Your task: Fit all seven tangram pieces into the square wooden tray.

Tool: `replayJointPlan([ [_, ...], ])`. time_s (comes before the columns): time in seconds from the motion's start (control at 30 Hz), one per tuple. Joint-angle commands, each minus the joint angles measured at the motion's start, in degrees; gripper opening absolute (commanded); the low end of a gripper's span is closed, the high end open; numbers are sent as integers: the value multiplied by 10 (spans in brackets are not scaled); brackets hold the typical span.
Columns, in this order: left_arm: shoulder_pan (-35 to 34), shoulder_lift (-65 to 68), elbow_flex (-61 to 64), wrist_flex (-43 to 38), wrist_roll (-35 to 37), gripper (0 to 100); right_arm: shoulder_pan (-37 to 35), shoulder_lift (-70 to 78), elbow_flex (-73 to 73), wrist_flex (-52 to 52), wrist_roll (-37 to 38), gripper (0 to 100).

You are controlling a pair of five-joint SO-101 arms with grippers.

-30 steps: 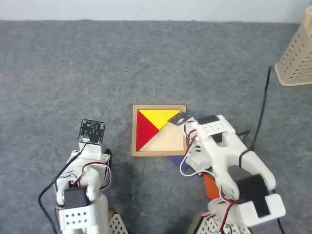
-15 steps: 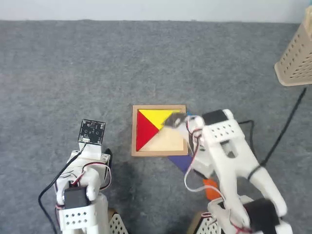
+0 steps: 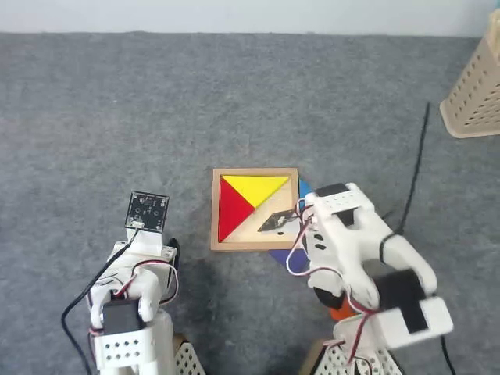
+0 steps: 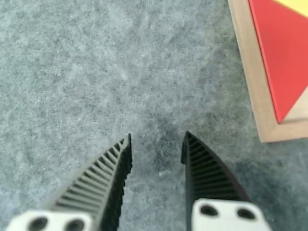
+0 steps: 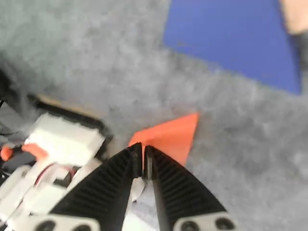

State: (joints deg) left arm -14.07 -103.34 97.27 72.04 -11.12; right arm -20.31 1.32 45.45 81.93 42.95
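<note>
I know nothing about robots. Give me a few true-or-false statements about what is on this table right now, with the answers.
1. The square wooden tray holds a red triangle and a yellow triangle. True.
2. All seven pieces sit inside the tray. False: a blue piece and an orange triangle lie outside it on the grey carpet.
3. The left arm's jaws stand open above the carpet, beside the tray. True.
4. The right arm's jaws are spread wide. False: they are shut, with the orange triangle just beyond their tips.

arms [image 3: 351, 234]: white shells, black motors | cables [image 3: 292, 258]: red, white, black | tool fingers [image 4: 204, 168]: black, ribbed
</note>
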Motion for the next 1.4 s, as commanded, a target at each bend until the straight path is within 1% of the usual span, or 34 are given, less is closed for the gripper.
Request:
replayJointPlan([
  [0.0, 1, -4, -7, 3, -3, 168, 13, 8, -13, -46, -47, 6],
  [0.17, 1, -4, -7, 3, -3, 168, 13, 15, -28, -98, -107, 6],
  [0.23, 1, -4, -7, 3, -3, 168, 13, 15, -46, -101, -122, 6],
  [0.33, 1, -4, -7, 3, -3, 168, 15, 12, -73, -97, -126, 6],
  [0.53, 1, -4, -7, 3, -3, 168, 85, 10, -137, -97, -124, 6],
  [0.6, 1, -4, -7, 3, -3, 168, 108, 8, -162, -84, -124, 6],
  [0.7, 1, -4, -7, 3, -3, 168, 114, -17, -185, -22, -124, 6],
  [0.8, 1, -4, -7, 3, -3, 168, 84, -77, -150, 29, -120, 6],
  [0.83, 1, -4, -7, 3, -3, 168, 73, -102, -124, 34, -105, 6],
  [0.93, 1, -4, -7, 3, -3, 168, 44, -171, -25, 24, -47, 6],
  [1.0, 1, -4, -7, 3, -3, 168, 37, -191, 30, 5, -27, 6],
  [1.17, 1, -4, -7, 3, -3, 168, 35, -138, 43, 0, -20, 6],
  [1.37, 1, -4, -7, 3, -3, 168, 47, -2, 14, -65, -21, 6],
])
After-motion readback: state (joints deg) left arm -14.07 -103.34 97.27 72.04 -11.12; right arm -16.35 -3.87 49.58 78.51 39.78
